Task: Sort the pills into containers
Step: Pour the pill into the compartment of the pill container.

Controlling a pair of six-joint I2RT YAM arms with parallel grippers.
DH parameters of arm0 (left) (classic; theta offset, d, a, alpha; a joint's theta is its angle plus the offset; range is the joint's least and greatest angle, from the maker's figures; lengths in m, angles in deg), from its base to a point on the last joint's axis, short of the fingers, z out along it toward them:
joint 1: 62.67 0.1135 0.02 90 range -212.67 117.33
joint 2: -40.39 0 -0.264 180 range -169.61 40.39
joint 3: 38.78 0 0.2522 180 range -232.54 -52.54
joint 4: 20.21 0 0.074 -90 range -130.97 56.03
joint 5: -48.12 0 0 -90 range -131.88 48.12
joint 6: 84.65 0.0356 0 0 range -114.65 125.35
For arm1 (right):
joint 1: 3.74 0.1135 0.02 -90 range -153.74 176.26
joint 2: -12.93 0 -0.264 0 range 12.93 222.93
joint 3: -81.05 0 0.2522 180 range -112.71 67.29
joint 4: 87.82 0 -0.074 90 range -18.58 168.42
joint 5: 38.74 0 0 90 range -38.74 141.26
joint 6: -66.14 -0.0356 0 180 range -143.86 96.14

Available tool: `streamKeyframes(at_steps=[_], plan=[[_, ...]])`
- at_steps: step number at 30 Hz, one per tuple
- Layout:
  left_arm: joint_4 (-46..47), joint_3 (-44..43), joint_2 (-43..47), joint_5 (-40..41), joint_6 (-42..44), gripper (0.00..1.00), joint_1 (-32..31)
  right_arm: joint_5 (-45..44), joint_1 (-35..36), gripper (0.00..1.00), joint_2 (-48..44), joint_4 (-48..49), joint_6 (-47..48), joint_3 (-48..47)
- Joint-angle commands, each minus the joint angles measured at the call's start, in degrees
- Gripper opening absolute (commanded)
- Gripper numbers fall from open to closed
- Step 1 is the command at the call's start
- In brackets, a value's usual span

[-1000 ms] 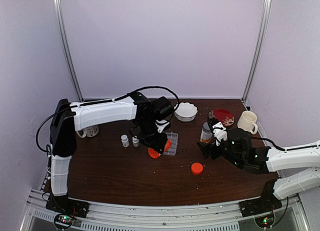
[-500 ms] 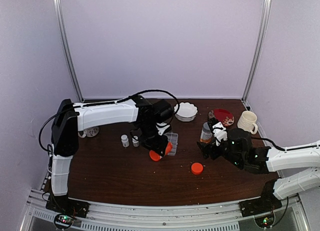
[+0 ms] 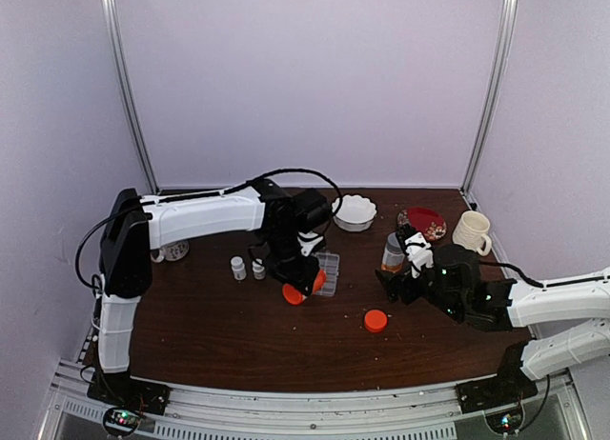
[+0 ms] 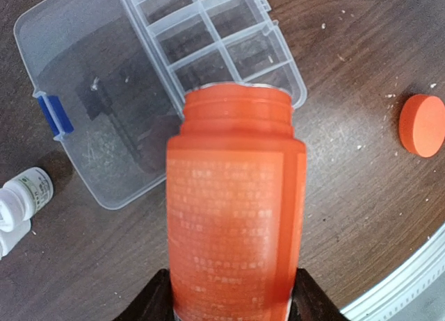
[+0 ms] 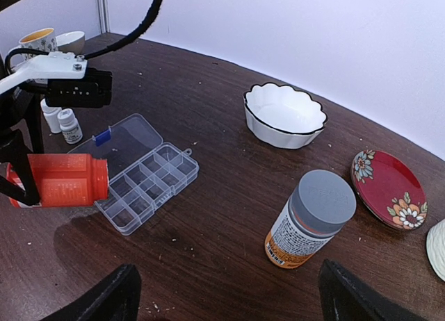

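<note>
From above, my left gripper (image 3: 292,274) clamped the tipped orange bottle (image 3: 305,287) at the organizer box's (image 3: 331,269) 8 o'clock corner. Overtilting could have spilled pills onto the table (image 3: 210,335).

At the left wrist, the bottle mouth pointed to 12 o'clock, its contents hidden.

At the right wrist, my right gripper (image 5: 236,300) gaped empty, and I could make out no pills.

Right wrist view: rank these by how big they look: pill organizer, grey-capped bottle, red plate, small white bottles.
1. pill organizer, lying open: clearly largest.
2. grey-capped bottle and red plate: they look about alike, and the bottle is nearer the camera, so I won't rank them.
3. small white bottles: smallest.
</note>
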Motion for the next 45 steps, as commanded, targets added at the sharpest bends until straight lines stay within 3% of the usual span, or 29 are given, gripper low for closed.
streamKeyframes(at_steps=[1, 6, 10, 17, 23, 29, 35, 39, 43, 45], plan=[[-2.8, -3.4, -1.2, 2.1, 0.9, 0.00, 0.2, -1.3, -0.3, 0.92, 0.2, 0.1, 0.1, -1.4], [8.0, 3.1, 2.8, -9.8, 0.8, 0.00, 0.9, -1.2, -0.3, 0.92, 0.4, 0.1, 0.2, -1.5], [0.8, -0.6, 0.3, -1.0, -0.2, 0.00, 1.0, -1.2, -0.3, 0.92, 0.3, 0.1, 0.1, -1.5], [1.8, -0.2, 0.8, -2.5, 0.2, 0.00, 1.0, -1.0, -0.3, 0.92, 0.4, 0.1, 0.1, -1.6], [5.2, 1.6, 1.0, -8.5, 0.5, 0.00, 1.2, -1.0, -0.3, 0.92, 0.3, 0.0, 0.1, -1.6], [-6.2, -3.6, -1.3, 7.8, -0.9, 0.00, 1.2, -1.0, -0.3, 0.92, 0.2, 0.0, 0.1, -1.4], [6.0, 2.8, 2.5, -8.5, 0.2, 0.00, 1.2, -1.1, -0.3, 0.92, 0.4, 0.0, 0.2, -1.7], [-0.6, -0.4, 0.0, 0.3, -0.8, 0.00, 1.1, -1.3, -0.3, 0.92, 0.2, -0.1, 0.2, -1.4], [2.9, 1.1, 1.2, -5.0, 0.0, 0.00, 1.2, -1.2, -0.3, 0.92, 0.4, 0.0, 0.1, -1.6], [2.5, 1.2, 1.7, -1.5, -0.9, 0.00, 1.1, -1.2, -0.3, 0.92, 0.5, -0.2, 0.2, -1.7]])
